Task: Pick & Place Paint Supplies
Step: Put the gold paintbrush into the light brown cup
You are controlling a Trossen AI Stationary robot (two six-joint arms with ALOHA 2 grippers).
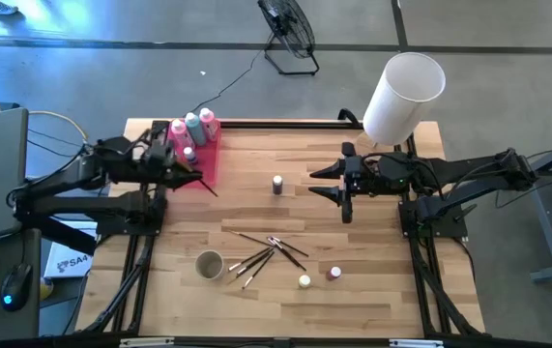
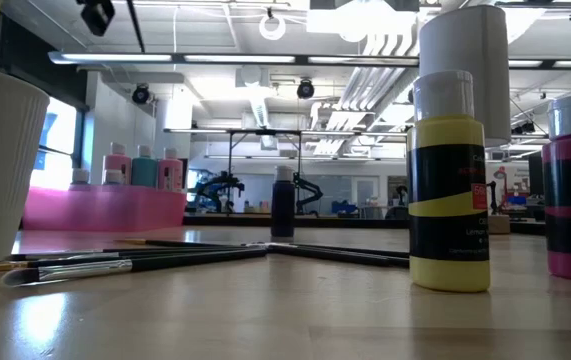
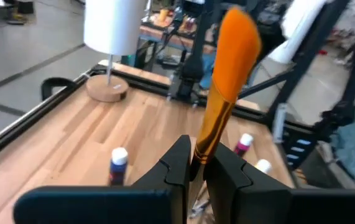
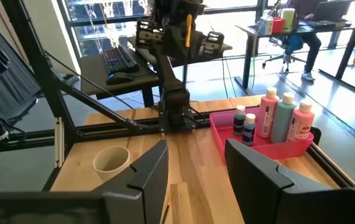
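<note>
Yellow pot (image 2: 449, 185), label writing unreadable

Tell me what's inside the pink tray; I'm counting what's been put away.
In the pink tray: two pink squeeze bottles, a teal squeeze bottle and two small paint pots. The floor behind them is covered from view.

Open-plan robotics lab, grey concrete floor (image 1: 111, 24), exposed ceiling pipes (image 2: 365, 70), desks with a keyboard (image 4: 120, 60), other robot arms (image 2: 220, 188) far off
</note>
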